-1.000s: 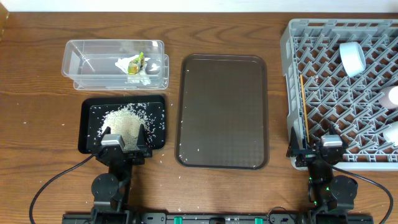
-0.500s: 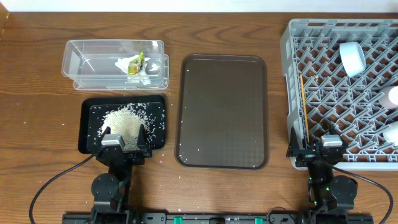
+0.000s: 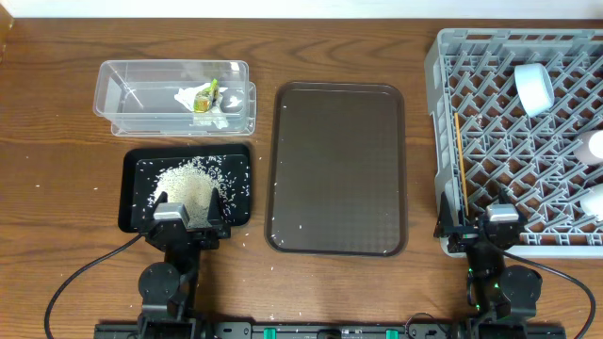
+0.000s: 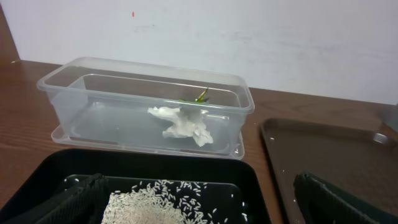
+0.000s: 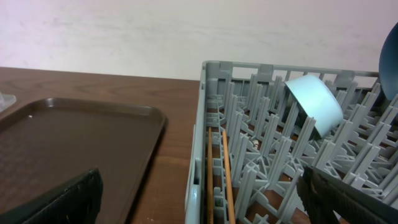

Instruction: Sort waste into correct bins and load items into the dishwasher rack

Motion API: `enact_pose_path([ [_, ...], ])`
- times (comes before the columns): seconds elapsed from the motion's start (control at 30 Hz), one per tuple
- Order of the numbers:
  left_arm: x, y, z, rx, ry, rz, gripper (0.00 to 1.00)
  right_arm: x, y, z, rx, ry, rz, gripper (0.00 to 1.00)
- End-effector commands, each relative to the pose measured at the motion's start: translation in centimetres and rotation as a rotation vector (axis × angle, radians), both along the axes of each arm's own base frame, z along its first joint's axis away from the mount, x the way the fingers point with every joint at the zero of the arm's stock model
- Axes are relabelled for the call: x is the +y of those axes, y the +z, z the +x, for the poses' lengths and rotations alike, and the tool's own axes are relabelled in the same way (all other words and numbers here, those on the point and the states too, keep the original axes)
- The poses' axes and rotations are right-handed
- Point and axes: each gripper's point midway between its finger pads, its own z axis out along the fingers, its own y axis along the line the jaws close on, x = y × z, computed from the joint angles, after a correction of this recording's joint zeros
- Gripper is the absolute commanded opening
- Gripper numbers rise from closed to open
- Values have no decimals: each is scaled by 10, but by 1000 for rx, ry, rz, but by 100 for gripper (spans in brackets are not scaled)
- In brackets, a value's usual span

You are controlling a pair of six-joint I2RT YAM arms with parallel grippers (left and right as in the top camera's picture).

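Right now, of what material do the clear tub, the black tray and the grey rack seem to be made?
Clear tub: likely thin plastic, glossy and see-through; the wrapper shows through its wall.
Black tray: probably plastic, smooth with a slight sheen, but I cannot be sure.
Grey rack: moulded plastic by its look, matte, with a thin open lattice base.

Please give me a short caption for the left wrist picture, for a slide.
Left wrist view: crumpled wrapper lies in the clear tub, rice grains heaped in the black tray before it.
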Motion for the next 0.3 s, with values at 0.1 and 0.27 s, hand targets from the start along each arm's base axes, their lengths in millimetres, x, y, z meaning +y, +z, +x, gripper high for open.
enact_pose_path([
  [0.1,4,-17,-1,56,21,14,97,3,-2,0,7,13,-8,99],
  [0.27,4,-17,-1,56,21,14,97,3,-2,0,7,13,-8,99],
])
